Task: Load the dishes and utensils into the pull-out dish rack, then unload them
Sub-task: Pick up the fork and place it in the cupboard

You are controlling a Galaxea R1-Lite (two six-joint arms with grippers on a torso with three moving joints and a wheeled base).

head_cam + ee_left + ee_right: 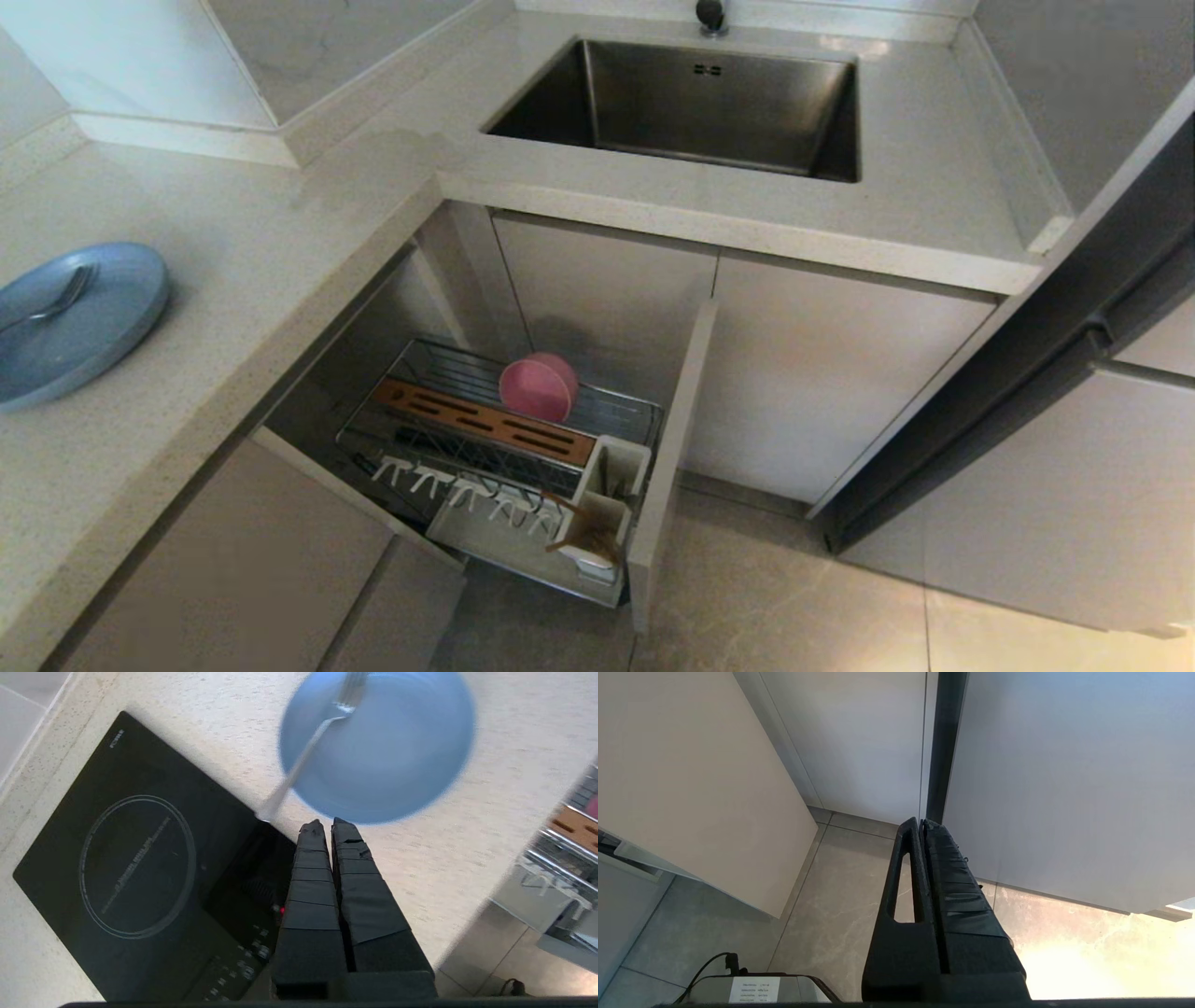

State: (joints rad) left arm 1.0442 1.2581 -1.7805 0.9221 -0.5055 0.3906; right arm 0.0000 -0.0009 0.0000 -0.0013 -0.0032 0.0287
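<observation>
Left gripper (326,825): both black fingers pressed together, holding nothing, pointing mostly forward over the pale counter (490,788). The fingertips hang just short of the plate (392,765) rim, between the plate and the corner of a black induction hob (135,868). Neither arm appears in the head view.

Plate: pale blue, flat on the counter to the robot's left. A silver utensil (308,749) lies across it, its head on the plate and its handle reaching over the rim toward the hob; the head looks pronged in the wrist view, though blur leaves that uncertain.

Right gripper (921,822): fingers closed and empty, hanging low over the grey tiled floor (840,914) in front of pale cabinet doors.

Rack (495,439): pulled out of the corner cabinet below the counter, beside the sink (691,103). The pink bowl (539,386) stands on edge at the rack's far side, behind the wooden strip (485,422). The 2 chopsticks (583,527) stand tilted in the white cup (602,518) by the front panel (667,457).
</observation>
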